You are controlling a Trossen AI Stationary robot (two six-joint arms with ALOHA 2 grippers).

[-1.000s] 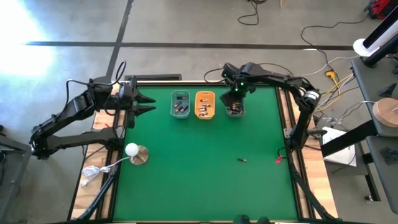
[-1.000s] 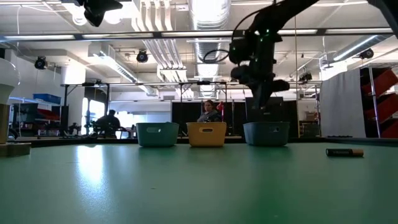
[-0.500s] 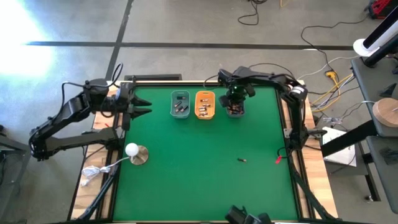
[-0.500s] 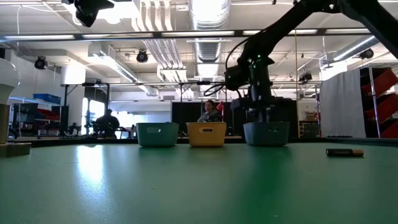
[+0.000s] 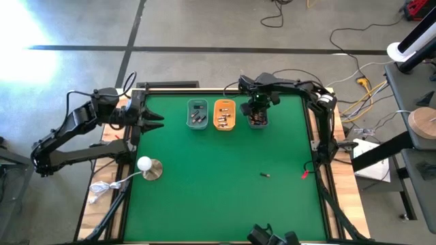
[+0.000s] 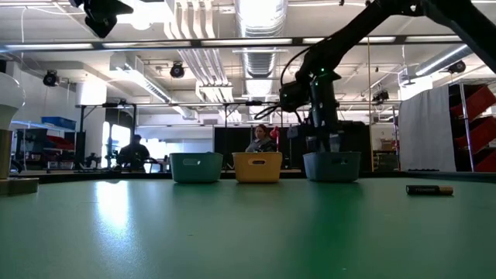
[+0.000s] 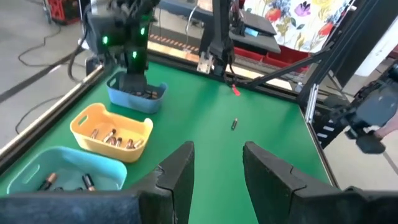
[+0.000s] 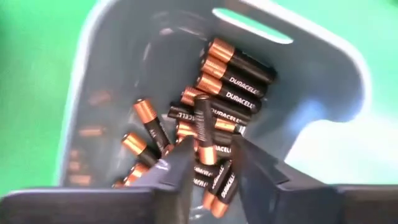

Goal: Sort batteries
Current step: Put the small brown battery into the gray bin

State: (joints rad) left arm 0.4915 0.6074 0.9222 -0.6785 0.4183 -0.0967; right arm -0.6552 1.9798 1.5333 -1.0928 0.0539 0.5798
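Note:
My right gripper (image 5: 257, 109) points down into the blue-grey tray (image 5: 257, 121) at the far right of the row. That tray holds several black-and-copper batteries (image 8: 233, 81). In the right wrist view the gripper (image 8: 213, 165) is open. One battery (image 8: 204, 127) stands tilted on the pile, its lower end between the fingertips. A single battery (image 5: 266, 175) lies on the green mat nearer the front. My left gripper (image 5: 155, 117) hovers open at the mat's left edge, holding nothing. My right gripper comes from above with its fingers on either side of the tilted battery's lower end (image 8: 208, 154). A gap shows beside the battery. I cannot tell whether either finger touches it. The battery rests on the other batteries in the tray.
A teal tray (image 5: 197, 114) and an orange tray (image 5: 224, 114) with batteries stand left of the blue-grey one. A white ball on a round base (image 5: 145, 163) sits near the left edge, and a red clip (image 5: 305, 174) at the right edge. People show in the room behind.
My right gripper has come down over the blue-grey tray until its fingers reach into it, and its wrist has turned upright. My left arm has drawn back a little toward the table's left edge.

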